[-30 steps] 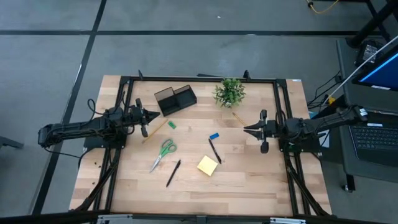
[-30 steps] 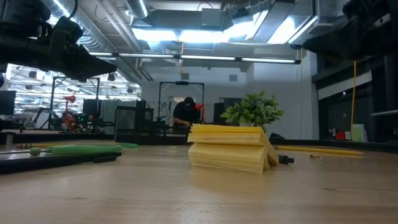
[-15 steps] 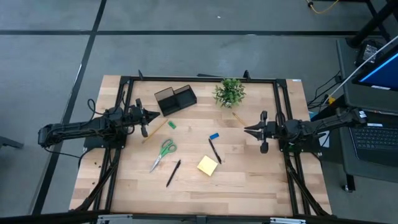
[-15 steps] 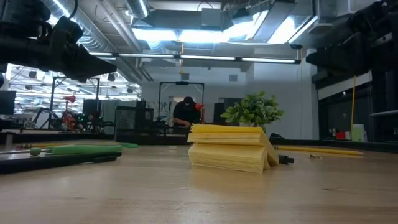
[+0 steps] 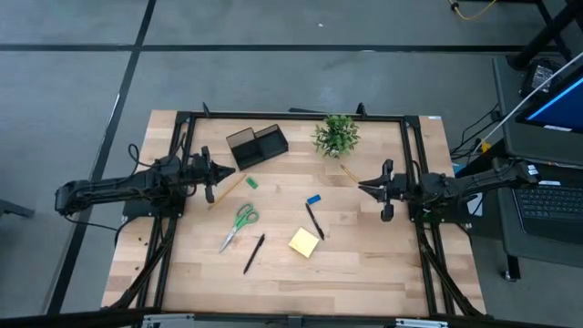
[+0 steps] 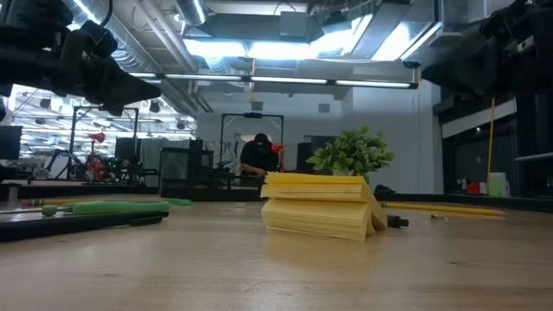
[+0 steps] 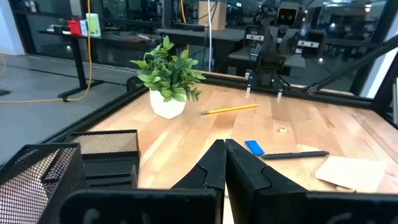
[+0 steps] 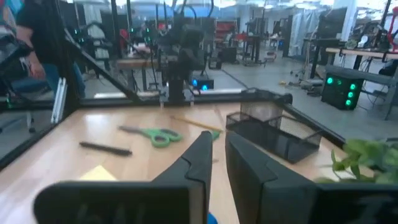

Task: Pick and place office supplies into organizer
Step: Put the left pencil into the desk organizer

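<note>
**Currently: supplies loose, both claws empty**

Nearest the low camera lies the yellow sticky-note pad (image 5: 304, 241); green-handled scissors (image 5: 240, 222) and two black pens (image 5: 253, 253) lie beside it, awaiting pickup. Beyond them, the organizer (image 5: 256, 145) stands at the tabletop's (image 5: 364, 273) far edge, apparently holding nothing. Left claw (image 5: 228, 173), pressed together, hovers near the organizer. Right claw (image 5: 362, 188), slightly parted, grips nothing, well apart from it.

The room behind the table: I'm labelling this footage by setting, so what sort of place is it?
Probably a robotics lab or workshop: exposed ceiling ducts and strip lights, more black-framed workbenches carrying equipment, and a person at a far bench.
</note>
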`<state>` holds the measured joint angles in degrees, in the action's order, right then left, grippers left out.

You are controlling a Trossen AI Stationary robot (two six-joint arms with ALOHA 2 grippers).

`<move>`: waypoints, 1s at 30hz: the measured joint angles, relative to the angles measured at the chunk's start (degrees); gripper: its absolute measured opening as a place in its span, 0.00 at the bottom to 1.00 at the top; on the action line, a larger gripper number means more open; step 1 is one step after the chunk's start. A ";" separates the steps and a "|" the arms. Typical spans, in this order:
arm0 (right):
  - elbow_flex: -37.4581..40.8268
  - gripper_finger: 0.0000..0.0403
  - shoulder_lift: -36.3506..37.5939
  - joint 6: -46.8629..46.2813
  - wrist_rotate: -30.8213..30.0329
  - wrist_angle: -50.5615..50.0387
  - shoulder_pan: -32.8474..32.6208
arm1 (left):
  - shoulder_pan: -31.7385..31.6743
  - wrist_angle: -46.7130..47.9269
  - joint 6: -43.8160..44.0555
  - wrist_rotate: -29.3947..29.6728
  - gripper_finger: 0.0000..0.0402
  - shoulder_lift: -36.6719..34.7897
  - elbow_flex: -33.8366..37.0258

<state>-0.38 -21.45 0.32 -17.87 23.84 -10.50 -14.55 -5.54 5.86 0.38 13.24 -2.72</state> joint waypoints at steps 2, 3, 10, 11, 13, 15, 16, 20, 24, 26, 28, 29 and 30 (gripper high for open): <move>0.00 0.12 0.00 0.00 0.00 0.60 0.00 | 0.00 2.41 -0.33 0.00 0.00 0.74 -1.45; 0.00 0.12 0.00 0.02 0.00 0.65 0.00 | -0.01 3.78 -0.42 0.00 0.00 1.19 -2.35; 0.00 0.12 -0.02 0.13 0.00 0.60 0.00 | 0.01 18.12 5.12 0.02 0.00 6.39 -10.51; 0.00 0.12 -0.04 0.02 0.00 0.60 0.00 | 0.17 20.05 5.45 0.02 0.00 7.55 -11.78; 0.00 0.12 -0.02 -0.08 0.00 0.60 0.00 | 1.01 23.17 5.06 0.09 0.00 10.04 -14.73; 0.00 0.12 -0.04 -0.04 0.00 0.60 0.00 | 2.22 26.26 3.92 0.12 0.00 12.45 -18.10; 0.00 0.12 -0.02 -0.07 -0.02 0.60 0.00 | 2.82 28.23 3.63 0.55 0.00 13.58 -19.89; 0.00 0.12 -0.04 -0.07 -0.02 0.63 0.00 | 5.57 37.32 5.61 4.24 0.00 18.11 -26.52; 0.00 0.12 -0.04 -1.51 -0.02 0.52 0.00 | 9.07 43.55 11.96 6.16 0.00 22.80 -31.03; 0.00 0.12 -0.05 -2.51 -0.02 0.40 0.00 | 11.21 45.65 13.84 6.14 0.00 25.32 -32.99; 0.00 0.12 -0.07 -2.89 -0.02 0.41 0.00 | 13.27 48.40 16.11 6.33 0.00 27.79 -35.02; 0.00 0.12 -0.07 -2.89 -0.04 0.39 0.00 | 14.26 49.94 17.46 6.81 0.00 29.09 -36.09; 0.00 0.12 -0.07 -2.89 -0.02 0.38 0.00 | 15.23 51.61 18.94 7.42 0.00 30.37 -37.14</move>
<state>-0.38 -21.52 -2.57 -17.89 24.23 -10.50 0.68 46.06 24.80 7.80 43.61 -39.87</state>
